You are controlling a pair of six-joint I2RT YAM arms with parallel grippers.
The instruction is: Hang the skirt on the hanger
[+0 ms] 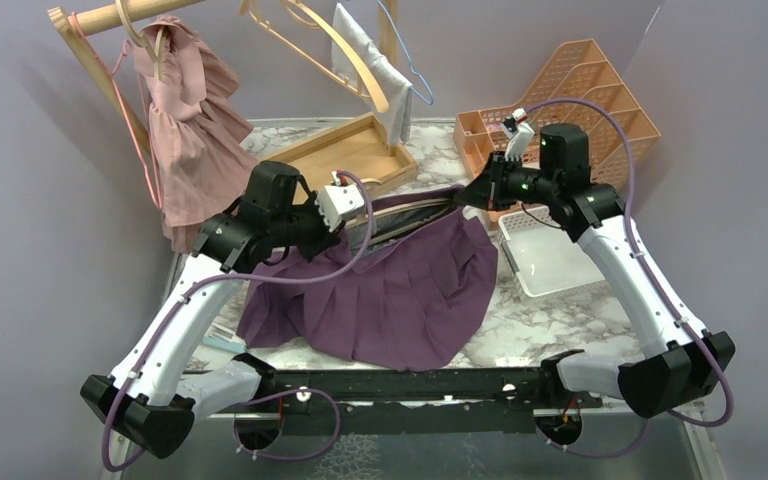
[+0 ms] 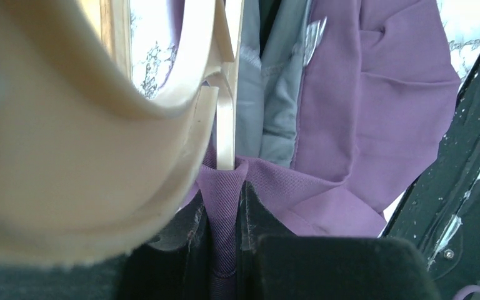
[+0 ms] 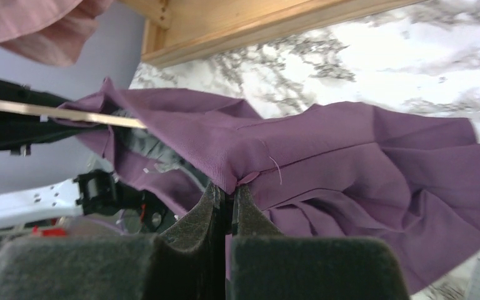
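One marble table (image 1: 560, 320) fills the middle of the top view. Across its centre spreads the purple skirt (image 1: 390, 290), its waistband lifted between my two arms while its hem lies on the marble. A pale wooden hanger (image 2: 87, 125) fills the left of my left wrist view, and one thin strip of it meets the fabric just above my fingertips. My left pincer (image 2: 224, 203) is clamped on a fold of waistband. My right pincer (image 3: 228, 194) is pinched tight on the other end.
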